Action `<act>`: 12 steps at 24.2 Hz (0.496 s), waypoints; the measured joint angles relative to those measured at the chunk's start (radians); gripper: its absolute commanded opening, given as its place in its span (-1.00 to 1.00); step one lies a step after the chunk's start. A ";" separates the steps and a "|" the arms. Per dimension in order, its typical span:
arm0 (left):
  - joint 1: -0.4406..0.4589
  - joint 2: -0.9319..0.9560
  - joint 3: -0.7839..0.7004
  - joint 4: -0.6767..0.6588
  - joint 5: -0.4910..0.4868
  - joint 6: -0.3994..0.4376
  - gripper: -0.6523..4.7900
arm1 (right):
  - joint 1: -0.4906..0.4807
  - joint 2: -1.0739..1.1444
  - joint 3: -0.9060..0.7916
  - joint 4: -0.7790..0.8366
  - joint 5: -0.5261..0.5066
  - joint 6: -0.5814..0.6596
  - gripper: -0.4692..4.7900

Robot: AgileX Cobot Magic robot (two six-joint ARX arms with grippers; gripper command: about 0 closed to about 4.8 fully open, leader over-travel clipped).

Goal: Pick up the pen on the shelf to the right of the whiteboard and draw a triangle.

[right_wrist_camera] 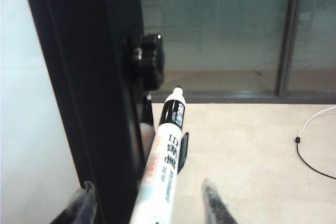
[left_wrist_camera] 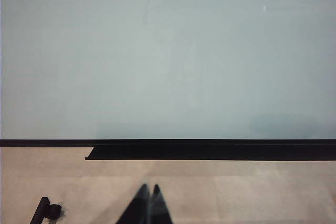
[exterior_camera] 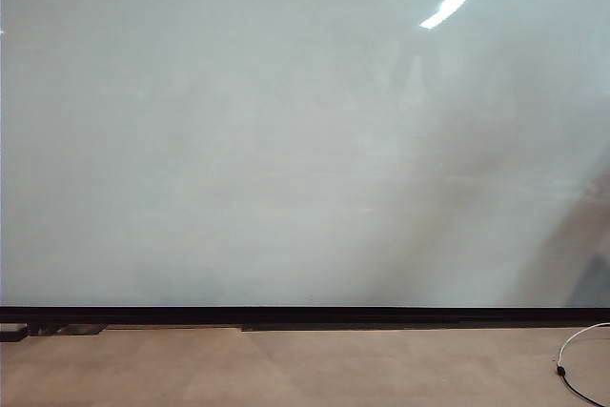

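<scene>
Exterior view: we see the whiteboard [exterior_camera: 286, 140] filling nearly the whole frame, its face blank, a black bottom rail [exterior_camera: 305, 315] under it, beige floor [exterior_camera: 286, 369] below and a white cable [exterior_camera: 577, 359] at far right. Neither gripper shows here.

Left wrist view: the left gripper [left_wrist_camera: 148, 203] sits low over the floor in front of the board, its dark fingertips pressed together, clenched on nothing. A black tray [left_wrist_camera: 210, 152] hangs under the rail.

Right wrist view: the right gripper [right_wrist_camera: 147, 203] has its translucent fingers [right_wrist_camera: 212, 203] spread either side of the pen [right_wrist_camera: 165, 166]; we cannot tell whether they touch it. The pen rests beside the board's black frame [right_wrist_camera: 84, 93], next to a black knob [right_wrist_camera: 149, 59].
</scene>
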 measured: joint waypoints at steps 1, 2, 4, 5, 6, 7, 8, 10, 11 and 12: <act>0.000 0.000 0.000 0.000 0.000 0.000 -0.78 | 0.000 0.000 0.003 0.001 0.000 0.000 0.18; 0.000 0.000 0.000 0.000 0.000 0.000 -0.78 | 0.000 0.000 0.004 0.001 0.002 0.000 0.17; 0.000 0.000 0.000 0.000 0.000 0.000 -0.78 | 0.000 0.000 0.011 0.001 0.004 0.002 0.17; 0.000 0.000 0.000 0.000 0.000 0.000 -0.78 | 0.000 0.000 0.011 0.001 0.005 0.003 0.16; 0.000 0.000 0.000 0.000 0.000 0.000 -0.78 | 0.000 0.000 0.011 0.001 0.004 0.004 0.05; 0.000 0.000 0.000 0.000 0.000 0.000 -0.78 | 0.000 0.000 0.011 0.001 0.004 0.005 -0.03; 0.000 0.000 0.000 0.000 0.000 0.000 -0.78 | 0.000 0.000 0.011 0.001 0.004 0.005 -0.03; 0.000 0.000 0.000 0.000 0.000 0.000 -0.78 | 0.000 0.000 0.011 0.001 0.004 0.005 -0.03; 0.000 0.000 0.000 0.000 0.000 0.000 -0.78 | 0.000 0.000 0.011 0.001 0.004 0.005 -0.03; 0.000 0.000 0.000 0.000 0.000 0.000 -0.78 | 0.000 0.000 0.011 0.001 0.004 0.005 -0.04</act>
